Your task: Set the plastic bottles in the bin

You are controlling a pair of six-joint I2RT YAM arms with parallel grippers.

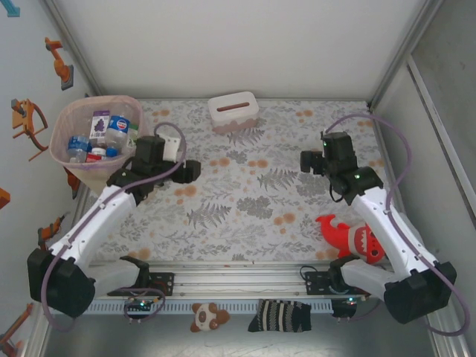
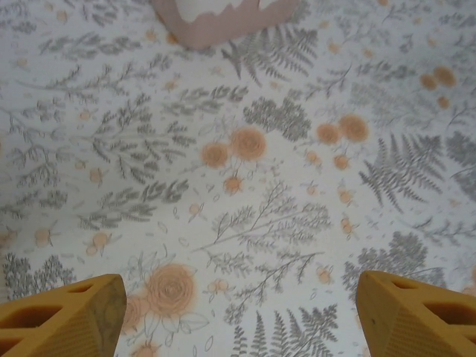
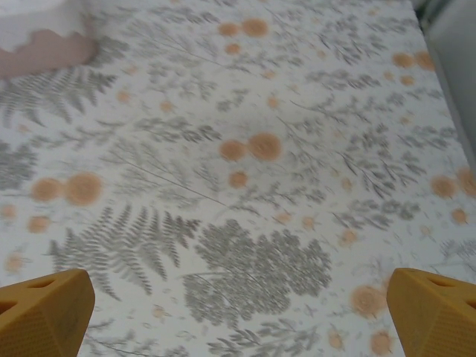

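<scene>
The pinkish translucent bin (image 1: 65, 155) stands at the table's far left corner, and several plastic bottles (image 1: 100, 132) with blue, white and red labels lie inside it. My left gripper (image 1: 190, 170) hangs just right of the bin over the flowered cloth. In the left wrist view its orange fingertips (image 2: 63, 316) stand wide apart, open, with only cloth between them. My right gripper (image 1: 307, 161) hovers over the cloth at the right. Its orange fingertips (image 3: 44, 309) are also spread open and hold nothing.
A white tissue box (image 1: 233, 111) with a slot sits at the back centre, its edge also showing as the box (image 2: 223, 18) and the box (image 3: 41, 37). A red plush shark (image 1: 349, 236) lies by the right arm. Metal walls enclose the table.
</scene>
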